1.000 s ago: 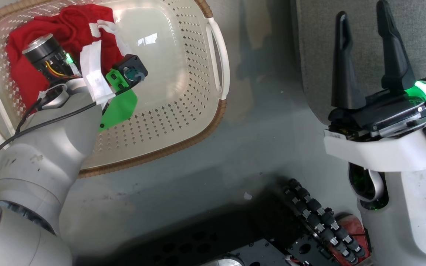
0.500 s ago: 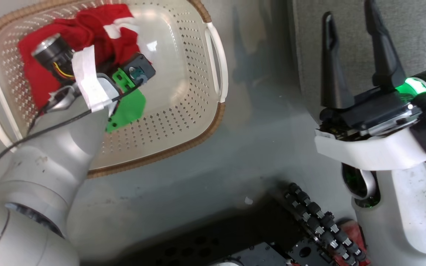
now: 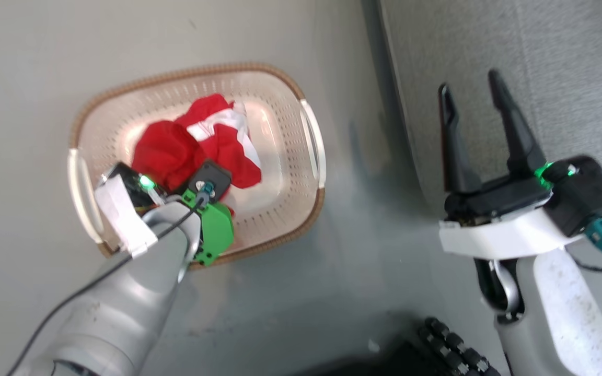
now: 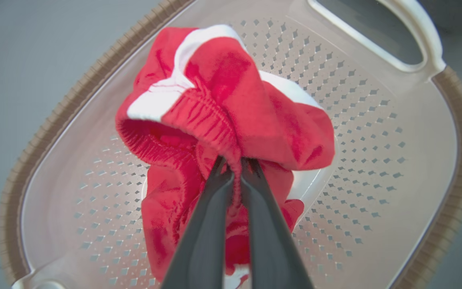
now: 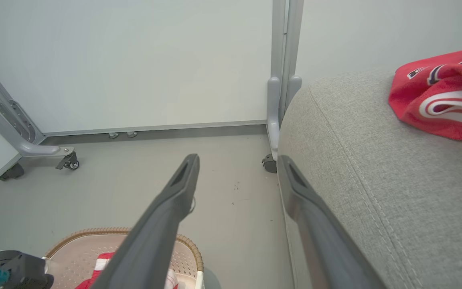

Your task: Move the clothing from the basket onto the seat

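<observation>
Over the middle of the basket (image 3: 196,71), found the left gripper (image 4: 233,164) pinched tight on a gathered fold of the red garment (image 4: 271,116), bunched within the perforated walls. To the right of the basket, saw the right gripper (image 3: 469,82) spread wide at the edge of the grey seat (image 3: 557,57). Beyond the basket, atop that seat, noted a second red garment (image 5: 443,96) with white-outlined lettering.
</observation>
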Controlling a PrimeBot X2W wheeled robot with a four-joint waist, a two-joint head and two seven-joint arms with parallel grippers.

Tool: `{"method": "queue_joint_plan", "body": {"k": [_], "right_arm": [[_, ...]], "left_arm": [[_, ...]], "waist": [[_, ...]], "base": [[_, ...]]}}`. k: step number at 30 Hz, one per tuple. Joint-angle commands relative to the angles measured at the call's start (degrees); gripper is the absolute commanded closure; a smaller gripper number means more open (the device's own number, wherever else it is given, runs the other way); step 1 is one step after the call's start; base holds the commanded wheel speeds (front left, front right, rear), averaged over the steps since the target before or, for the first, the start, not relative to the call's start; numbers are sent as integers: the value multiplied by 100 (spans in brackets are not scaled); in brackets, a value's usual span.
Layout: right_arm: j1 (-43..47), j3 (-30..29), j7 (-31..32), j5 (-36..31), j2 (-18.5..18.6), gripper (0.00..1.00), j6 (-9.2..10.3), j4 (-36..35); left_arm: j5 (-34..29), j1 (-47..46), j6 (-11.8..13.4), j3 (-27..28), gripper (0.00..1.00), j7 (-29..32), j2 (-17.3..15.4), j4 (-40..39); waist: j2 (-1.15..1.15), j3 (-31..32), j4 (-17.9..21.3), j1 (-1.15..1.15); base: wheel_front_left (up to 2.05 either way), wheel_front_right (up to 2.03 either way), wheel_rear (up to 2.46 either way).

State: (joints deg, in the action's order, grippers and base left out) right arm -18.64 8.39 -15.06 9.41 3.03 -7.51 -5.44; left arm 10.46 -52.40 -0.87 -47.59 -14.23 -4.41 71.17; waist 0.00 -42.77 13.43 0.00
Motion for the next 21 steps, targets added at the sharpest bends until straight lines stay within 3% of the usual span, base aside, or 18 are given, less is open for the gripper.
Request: {"method": "queue_joint_plan", "body": {"k": [1,5,12,21], "right_arm": [[221,35,-18,30,49,0,4,114],[576,162,-17,74,85,0,4,441],[1104,332,-17,181,145,0,5,913],[1518,422,-17,256,209,0,4,1226]], "left_arm": [[115,270,64,89,100,-62,46,-104],[363,740,217,338,100,-105,71,-685],[590,1760,480,784,100,-90,-179,-2128],[731,2558,564,1151,100,-92,-350,-3564]], "waist": [[0,1424,-404,0],[0,2121,-468,0],[0,3182,-472,0],[0,3924,-471,0]], "base": [[0,0,0],[0,0,0],[0,0,0],[0,0,0]]}}
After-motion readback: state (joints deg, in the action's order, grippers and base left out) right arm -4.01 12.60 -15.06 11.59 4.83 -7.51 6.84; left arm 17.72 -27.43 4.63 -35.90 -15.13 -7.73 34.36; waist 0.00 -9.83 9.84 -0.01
